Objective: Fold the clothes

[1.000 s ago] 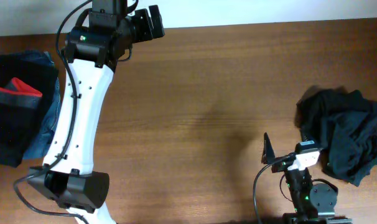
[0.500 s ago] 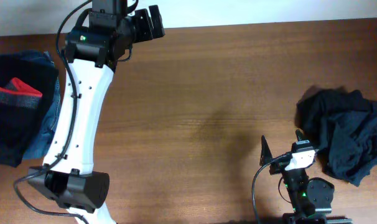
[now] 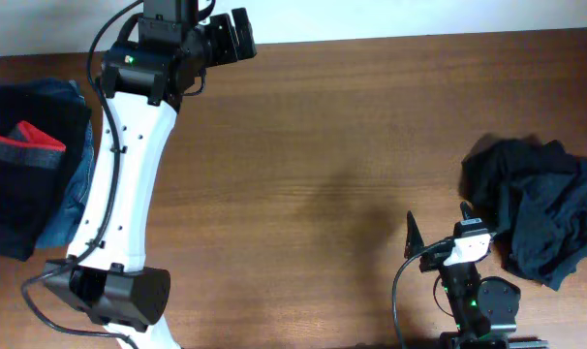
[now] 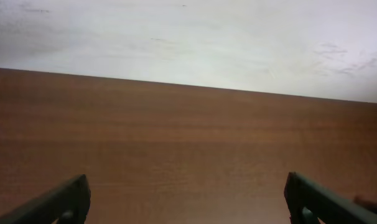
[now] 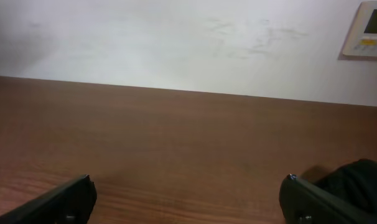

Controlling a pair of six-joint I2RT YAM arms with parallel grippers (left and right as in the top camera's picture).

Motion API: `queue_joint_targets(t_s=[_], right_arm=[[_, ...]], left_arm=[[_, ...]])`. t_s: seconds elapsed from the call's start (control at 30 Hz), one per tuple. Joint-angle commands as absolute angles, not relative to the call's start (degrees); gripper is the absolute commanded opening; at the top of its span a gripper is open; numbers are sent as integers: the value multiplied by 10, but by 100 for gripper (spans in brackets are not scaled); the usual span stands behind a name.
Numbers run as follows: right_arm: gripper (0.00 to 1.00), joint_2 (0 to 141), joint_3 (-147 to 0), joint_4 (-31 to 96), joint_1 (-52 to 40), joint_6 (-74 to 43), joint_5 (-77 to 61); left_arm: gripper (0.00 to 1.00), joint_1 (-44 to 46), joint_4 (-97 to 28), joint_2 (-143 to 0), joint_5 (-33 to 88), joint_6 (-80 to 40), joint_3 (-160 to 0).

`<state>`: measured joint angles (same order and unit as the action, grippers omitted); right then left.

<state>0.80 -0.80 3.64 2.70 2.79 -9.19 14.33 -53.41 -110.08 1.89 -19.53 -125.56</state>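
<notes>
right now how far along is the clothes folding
Done, it seems: a neat pile of dark and denim garments, a red-edged piece on top, sits at the left edge of the table. In hand: nothing; the left gripper and right gripper are both open and empty over bare wood. Left: the crumpled black garment at the right edge is not yet folded.

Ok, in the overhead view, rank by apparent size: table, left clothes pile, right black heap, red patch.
1. Table
2-3. Left pile and black heap: these look alike, and both run off the frame, so they are not ranked against each other.
4. Red patch
</notes>
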Motion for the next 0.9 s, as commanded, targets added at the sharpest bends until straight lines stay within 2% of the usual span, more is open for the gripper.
queue_joint_targets(t_s=[0.0, 0.13, 0.27, 0.4, 0.67, 0.87], right_arm=[[99, 3, -3, 37, 30, 28, -99], [99, 3, -3, 37, 30, 28, -99], [99, 3, -3, 37, 30, 28, -99], [99, 3, -3, 37, 30, 28, -99], [99, 3, -3, 37, 30, 28, -99], [99, 3, -3, 37, 30, 28, -99]], left_arm=[[99, 140, -556, -1084, 6, -192, -1258], [99, 141, -601, -1082, -69, -96, -1258], [99, 143, -620, -1061, -78, 28, -1253], [99, 130, -598, -1002, -76, 65, -1205], [99, 80, -383, -814, -17, 65, -896], [99, 45, -140, -642, 9, 65, -557]])
